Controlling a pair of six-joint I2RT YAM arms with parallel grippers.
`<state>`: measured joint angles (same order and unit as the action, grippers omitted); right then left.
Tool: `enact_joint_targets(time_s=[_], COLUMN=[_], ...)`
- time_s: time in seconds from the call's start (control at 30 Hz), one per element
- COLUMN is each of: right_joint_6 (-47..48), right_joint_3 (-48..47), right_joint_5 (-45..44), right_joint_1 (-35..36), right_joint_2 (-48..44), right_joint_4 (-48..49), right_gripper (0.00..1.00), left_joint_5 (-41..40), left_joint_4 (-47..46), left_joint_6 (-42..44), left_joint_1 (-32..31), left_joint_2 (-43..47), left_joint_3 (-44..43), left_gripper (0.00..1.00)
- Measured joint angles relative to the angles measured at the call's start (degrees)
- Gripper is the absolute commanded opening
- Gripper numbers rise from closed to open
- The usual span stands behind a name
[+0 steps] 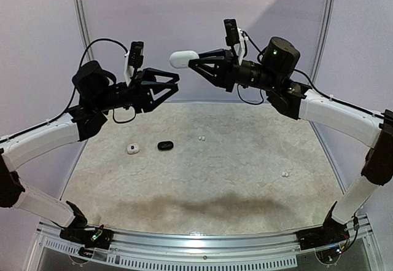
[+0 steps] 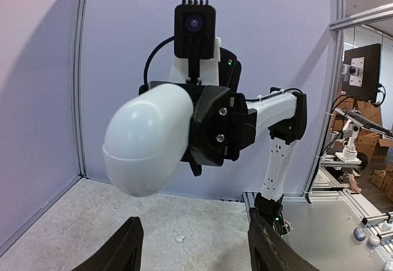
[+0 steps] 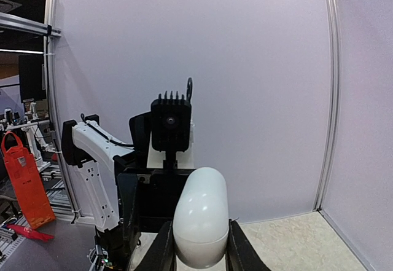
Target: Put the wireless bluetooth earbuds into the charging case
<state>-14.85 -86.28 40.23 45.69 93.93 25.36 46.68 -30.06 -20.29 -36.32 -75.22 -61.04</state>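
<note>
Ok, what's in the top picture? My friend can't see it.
The right tool holds a white case up in the air, facing the open, empty left tool. Below on the table lie a black case and tiny white earbuds.

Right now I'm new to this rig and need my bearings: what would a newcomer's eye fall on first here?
The white charging case stands out first, held high in the air by the right gripper and pointed at the open left gripper close by. Far below, on the table, lie a black oval case left of the middle and tiny white earbuds near the middle.
</note>
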Motion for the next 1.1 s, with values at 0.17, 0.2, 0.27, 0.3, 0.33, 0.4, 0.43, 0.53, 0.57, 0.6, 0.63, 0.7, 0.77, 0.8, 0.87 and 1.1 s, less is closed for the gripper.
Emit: enact_joint_targets(time_s=[0.17,0.2,0.27,0.3,0.33,0.4,0.43,0.53,0.57,0.6,0.63,0.7,0.77,0.8,0.87,1.1], right_joint_6=[1.1,1.2,1.2,1.3,1.5,1.7,1.9,1.9,1.9,2.0,2.1,2.2,2.3,2.3,2.3,2.5], right_joint_3=[1.6,2.1,2.6,2.7,2.7,2.7,2.7,3.0,3.0,3.1,3.1,3.1,3.1,3.1,3.1,3.1], right_joint_5=[-0.8,-0.9,-1.0,-1.1,-1.2,-1.5,-1.6,-1.9,-1.9,-2.0,-2.1,-2.3,-2.3,-2.3,-2.2,-2.6], right_joint_1=[2.6,2.9,3.7,4.0,4.2,4.6,4.7,5.0,5.0,5.1,5.2,5.3,5.3,5.3,5.3,5.3], right_joint_2=[0.2,0.2,0.2,0.2,0.2,0.2,0.2,0.2,0.2,0.2,0.2,0.2,0.2,0.2,0.2,0.1], right_joint_4=[2.1,2.3,2.2,2.1,2.0,2.0,2.1,2.6,2.6,2.6,2.6,2.6,2.5,2.5,2.5,3.2], right_gripper=[0.00,0.00,0.00,0.00,0.00,0.00,0.00,0.00,0.00,0.00,0.00,0.00,0.00,0.00,0.00,0.00], left_joint_5=[-2.2,-2.8,-4.0,-4.2,-4.6,-5.1,-5.3,-5.7,-5.7,-5.8,-5.8,-5.8,-5.9,-5.9,-6.3,-6.0], left_joint_4=[-3.0,-3.5,-4.4,-4.7,-5.1,-5.5,-5.7,-6.0,-5.9,-5.9,-5.9,-5.9,-6.1,-6.1,-6.3,-6.8], left_joint_6=[-1.2,-1.7,-2.4,-2.9,-2.9,-3.2,-3.1,-3.4,-3.3,-3.3,-3.3,-3.2,-3.3,-3.4,-3.5,-4.3], left_joint_1=[-0.2,-0.2,-0.4,-0.5,-0.7,-1.1,-1.3,-1.4,-1.4,-1.5,-1.5,-1.5,-1.6,-1.7,-1.8,-2.1], left_joint_2=[2.1,2.4,2.8,2.9,3.0,3.3,3.4,4.0,4.3,4.4,4.4,4.5,4.5,4.5,4.5,4.6], left_joint_3=[2.9,3.4,4.1,4.3,4.5,4.8,4.9,5.5,5.7,5.7,5.7,5.7,5.8,5.8,5.8,5.9], left_gripper=[0.60,0.56,0.45,0.40,0.35,0.26,0.25,0.27,0.28,0.29,0.31,0.34,0.34,0.31,0.21,0.13])
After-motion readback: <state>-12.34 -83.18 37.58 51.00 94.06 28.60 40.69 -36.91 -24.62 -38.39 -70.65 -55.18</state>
